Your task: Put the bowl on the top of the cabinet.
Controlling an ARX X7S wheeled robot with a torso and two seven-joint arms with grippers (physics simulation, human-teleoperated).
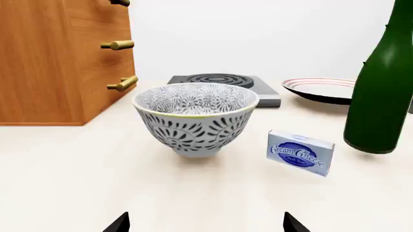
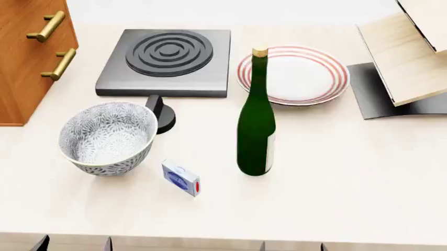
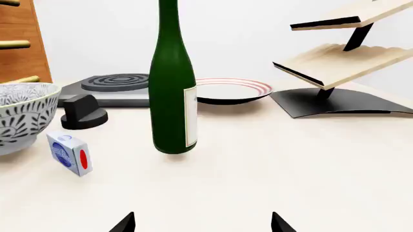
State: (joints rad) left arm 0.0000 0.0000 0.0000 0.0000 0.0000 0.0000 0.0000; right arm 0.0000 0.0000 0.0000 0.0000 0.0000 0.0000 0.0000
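The bowl (image 2: 107, 138), white with a grey floral pattern, stands upright on the pale table at the left, near the front. It also shows in the left wrist view (image 1: 195, 117) and at the edge of the right wrist view (image 3: 22, 113). The orange-brown cabinet (image 2: 28, 57) with brass handles stands at the far left; its top is out of view. It also shows in the left wrist view (image 1: 58, 58). My left gripper (image 1: 205, 224) is open and empty, well short of the bowl. My right gripper (image 3: 201, 224) is open and empty, facing the bottle.
A green bottle (image 2: 256, 123) stands right of the bowl. A cream cheese box (image 2: 181, 178) lies beside the bowl. A black stove plate (image 2: 167, 60) with a knob (image 2: 160, 112), a red-ringed plate (image 2: 293, 73) and a pale rack (image 2: 405, 57) are behind.
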